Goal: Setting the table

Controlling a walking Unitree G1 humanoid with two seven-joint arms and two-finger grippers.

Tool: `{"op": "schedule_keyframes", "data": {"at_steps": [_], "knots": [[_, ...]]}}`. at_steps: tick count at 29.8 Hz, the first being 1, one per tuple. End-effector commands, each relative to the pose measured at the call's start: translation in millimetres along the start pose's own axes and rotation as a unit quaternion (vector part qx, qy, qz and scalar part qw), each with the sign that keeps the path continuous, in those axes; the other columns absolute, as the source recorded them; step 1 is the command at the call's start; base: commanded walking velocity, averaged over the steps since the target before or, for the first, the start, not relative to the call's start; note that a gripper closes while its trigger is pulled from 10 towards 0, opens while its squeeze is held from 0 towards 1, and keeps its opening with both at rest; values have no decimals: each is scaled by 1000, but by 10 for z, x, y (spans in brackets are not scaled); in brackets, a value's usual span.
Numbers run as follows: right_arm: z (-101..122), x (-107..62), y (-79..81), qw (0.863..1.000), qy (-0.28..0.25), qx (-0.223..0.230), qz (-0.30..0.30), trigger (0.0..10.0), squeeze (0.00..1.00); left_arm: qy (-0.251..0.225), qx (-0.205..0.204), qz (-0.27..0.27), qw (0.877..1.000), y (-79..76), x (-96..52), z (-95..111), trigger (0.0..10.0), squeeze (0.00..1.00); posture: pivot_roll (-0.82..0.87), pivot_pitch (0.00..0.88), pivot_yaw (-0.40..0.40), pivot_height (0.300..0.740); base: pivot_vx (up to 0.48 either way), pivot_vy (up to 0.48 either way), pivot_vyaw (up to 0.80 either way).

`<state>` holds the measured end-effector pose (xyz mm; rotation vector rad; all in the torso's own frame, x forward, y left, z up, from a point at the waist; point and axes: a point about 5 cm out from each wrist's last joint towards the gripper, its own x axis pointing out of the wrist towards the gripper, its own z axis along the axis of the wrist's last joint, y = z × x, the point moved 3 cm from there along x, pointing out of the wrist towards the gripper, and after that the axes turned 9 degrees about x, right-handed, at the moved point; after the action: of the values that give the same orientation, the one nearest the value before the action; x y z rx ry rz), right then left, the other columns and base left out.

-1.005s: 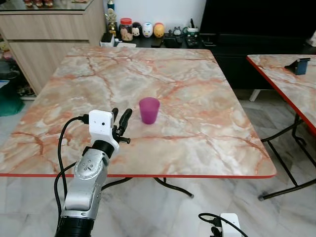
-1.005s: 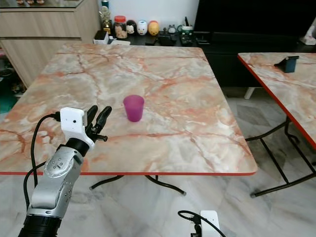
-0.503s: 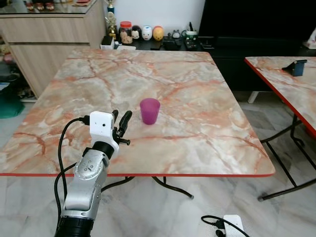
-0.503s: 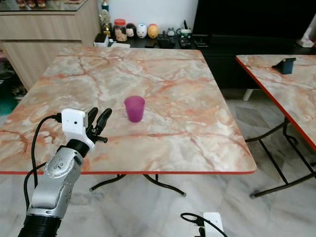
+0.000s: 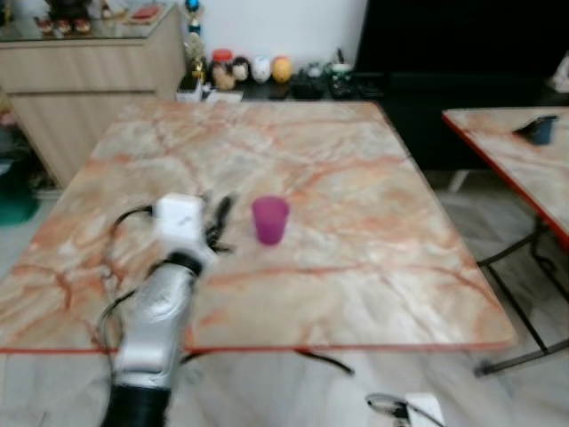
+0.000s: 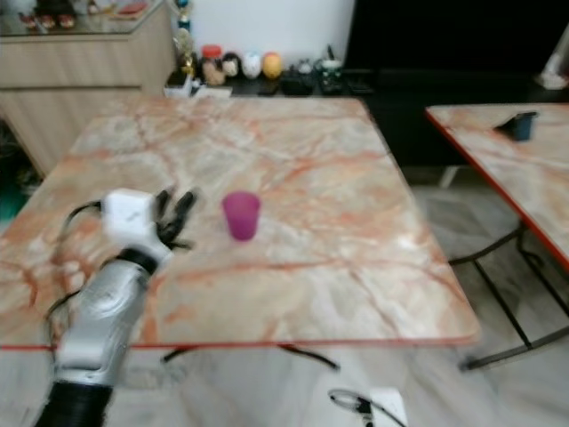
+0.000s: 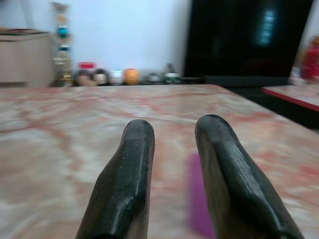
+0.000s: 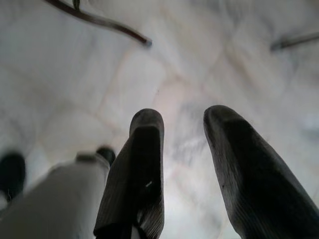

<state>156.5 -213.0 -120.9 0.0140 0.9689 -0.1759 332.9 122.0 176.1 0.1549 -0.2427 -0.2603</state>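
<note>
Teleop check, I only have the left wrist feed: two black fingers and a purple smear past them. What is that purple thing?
Observer: A purple cup, upright on the marble table, as the head views show.
Operator: Is the left end effector touching it?
Observer: No. The left end effector sits over the table on the cup's left, with a visible gap between them.
Operator: Fingers open?
Observer: Yes, parted in your feed, nothing between them.
Operator: Where's the right arm?
Observer: Hanging low. The right end effector points at the tiled floor, fingers apart, near a table leg.
</note>
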Motion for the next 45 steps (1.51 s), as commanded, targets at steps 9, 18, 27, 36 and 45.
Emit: {"op": "schedule_keyframes", "data": {"at_steps": [9,18,27,36,45], "knots": [[103,21,85,1000,-16,-1,12,10000,0,16,-40,-25,999,37,-46,24,10000,0,127,0,-38,715,0,0,0],[100,27,93,1000,-8,-12,17,10000,0,72,-47,-92,992,-190,60,48,10000,1000,133,0,-35,715,0,0,0],[93,33,98,1000,3,-23,20,10000,0,133,-76,-107,982,-376,291,85,10000,1000,140,0,-35,715,0,0,0],[105,36,125,999,3,-27,25,10000,0,217,-65,-56,972,-302,483,-128,10000,1000,128,0,-29,715,0,0,0],[106,37,129,999,4,-29,27,10000,0,241,-89,2,967,-223,644,-192,10000,0,128,0,-32,715,0,0,0]]}}
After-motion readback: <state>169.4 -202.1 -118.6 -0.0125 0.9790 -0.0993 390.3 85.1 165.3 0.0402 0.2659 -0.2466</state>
